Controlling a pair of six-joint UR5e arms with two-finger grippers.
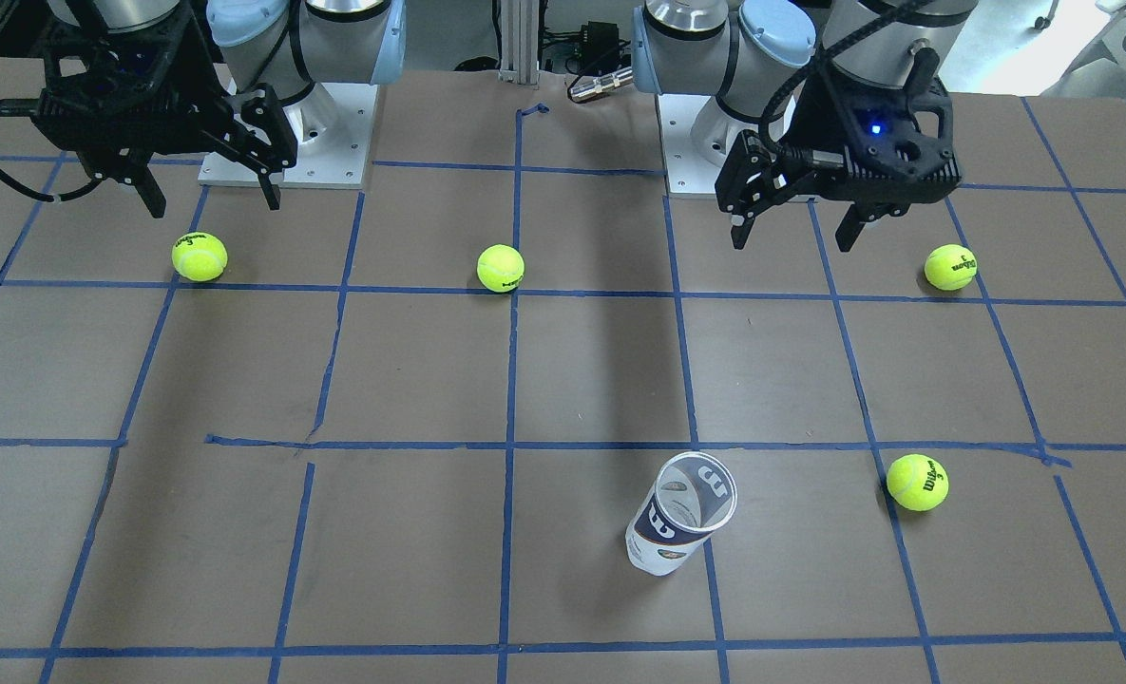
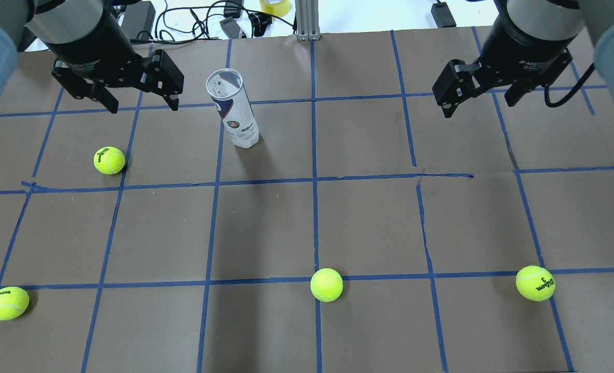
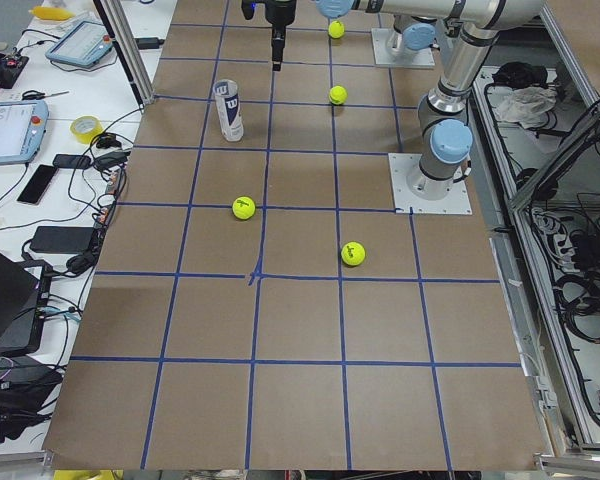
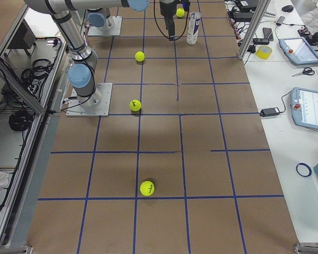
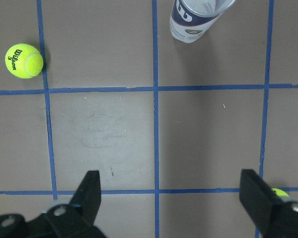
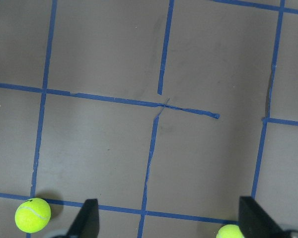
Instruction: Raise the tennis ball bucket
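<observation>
The tennis ball bucket (image 2: 232, 109) is a clear tube with a white label and a silvery rim. It stands upright, open end up, on the brown table, and also shows in the front view (image 1: 681, 513) and the left wrist view (image 5: 196, 17). My left gripper (image 2: 143, 106) is open and empty. It hangs above the table to the left of the bucket and does not touch it. It shows too in the front view (image 1: 792, 242) and the left wrist view (image 5: 171, 198). My right gripper (image 2: 477, 106) is open and empty, far to the bucket's right, also seen in the front view (image 1: 215, 207).
Several yellow-green tennis balls lie on the blue-taped grid: one (image 2: 109, 160) near my left gripper, and others at the near left (image 2: 8, 303), the middle (image 2: 326, 284) and the right (image 2: 535, 283). Cables and a tape roll (image 2: 274, 6) lie beyond the far edge.
</observation>
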